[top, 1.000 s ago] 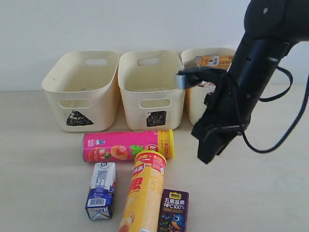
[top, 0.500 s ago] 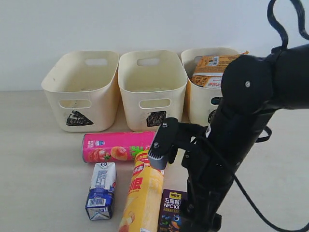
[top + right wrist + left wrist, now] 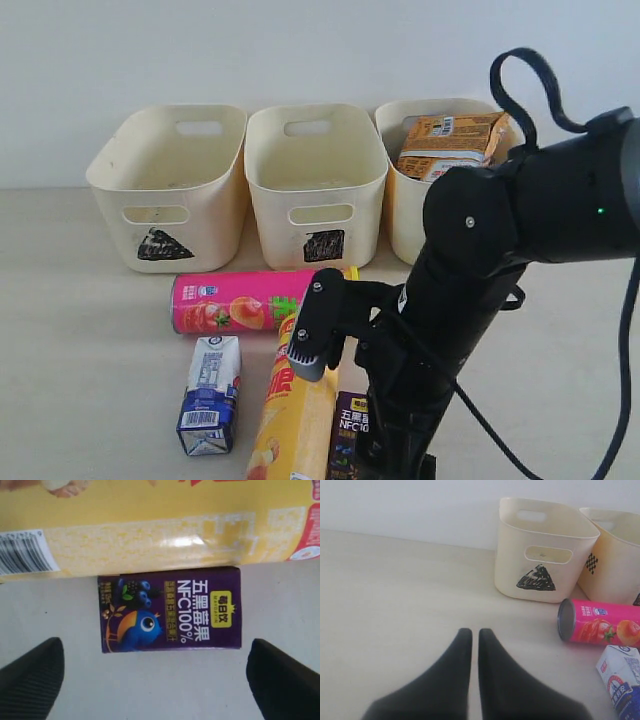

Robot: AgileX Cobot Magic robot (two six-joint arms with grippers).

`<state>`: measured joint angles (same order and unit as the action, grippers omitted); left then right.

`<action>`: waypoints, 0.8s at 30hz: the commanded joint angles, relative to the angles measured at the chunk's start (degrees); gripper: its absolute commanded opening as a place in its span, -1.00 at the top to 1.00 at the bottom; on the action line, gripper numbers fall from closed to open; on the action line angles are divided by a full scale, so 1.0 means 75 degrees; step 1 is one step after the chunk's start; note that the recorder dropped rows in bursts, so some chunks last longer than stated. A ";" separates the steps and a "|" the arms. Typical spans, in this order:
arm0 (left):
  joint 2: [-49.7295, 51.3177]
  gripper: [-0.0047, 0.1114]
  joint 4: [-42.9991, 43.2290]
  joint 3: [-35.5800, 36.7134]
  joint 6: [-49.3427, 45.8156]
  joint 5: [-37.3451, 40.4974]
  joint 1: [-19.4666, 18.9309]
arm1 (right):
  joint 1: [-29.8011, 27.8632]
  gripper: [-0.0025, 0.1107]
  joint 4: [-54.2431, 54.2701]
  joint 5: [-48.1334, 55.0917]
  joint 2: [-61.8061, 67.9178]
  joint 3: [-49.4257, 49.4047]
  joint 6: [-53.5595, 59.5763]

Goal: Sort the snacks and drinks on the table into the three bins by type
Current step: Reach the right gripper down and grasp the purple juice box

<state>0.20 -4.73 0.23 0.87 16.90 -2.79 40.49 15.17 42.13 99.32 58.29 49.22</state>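
The right fingers (image 3: 37,672) hang spread wide over the purple carton (image 3: 170,609) lying on the desk (image 3: 170,692) beside the yellow tube (image 3: 150,525), while the left fingers (image 3: 455,670) are clenched empty.

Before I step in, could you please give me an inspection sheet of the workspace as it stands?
Surface: pale table.
Job's things: triangle bin and square bin show nothing inside; third bin holds an orange bag; pink tube, yellow tube, white-blue carton and purple carton lie on the table.
Clutter: nothing seen.
Grippers: left gripper shut over bare table; right gripper open, fingers either side of the purple carton, not touching it.
Cables: black cable loops off the right arm.
Surroundings: plain white wall.
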 commanded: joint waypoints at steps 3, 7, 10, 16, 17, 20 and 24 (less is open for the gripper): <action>-0.0027 0.84 -0.0027 -0.0031 0.0060 -0.0073 -0.0006 | 0.0007 -0.60 0.0217 -0.0284 0.0337 0.0013 0.0388; -0.0027 0.84 -0.0027 -0.0031 0.0060 -0.0073 -0.0006 | 0.0007 -0.60 0.0217 -0.0495 0.0505 0.0013 0.0773; -0.0027 0.84 -0.0027 -0.0031 0.0060 -0.0073 -0.0006 | 0.0007 -0.59 0.0338 -0.0567 0.0667 0.0013 0.0960; -0.0027 0.84 -0.0027 -0.0031 0.0060 -0.0073 -0.0006 | 0.0007 -0.59 0.0390 -0.0871 0.0897 0.0013 0.1074; -0.0027 0.84 -0.0027 -0.0031 0.0060 -0.0073 -0.0006 | 0.0007 -0.59 0.0390 -0.0959 0.0907 0.0013 0.1074; -0.0027 0.84 -0.0027 -0.0031 0.0060 -0.0073 -0.0006 | 0.0007 -0.59 0.0390 -0.1067 0.0907 0.0013 0.1127; -0.0027 0.84 -0.0027 -0.0031 0.0060 -0.0073 -0.0006 | 0.0007 -0.59 0.0390 -0.1114 0.1063 0.0013 0.1231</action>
<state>0.20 -4.73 0.23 0.87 16.90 -2.79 40.49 17.84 34.29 106.54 58.29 57.43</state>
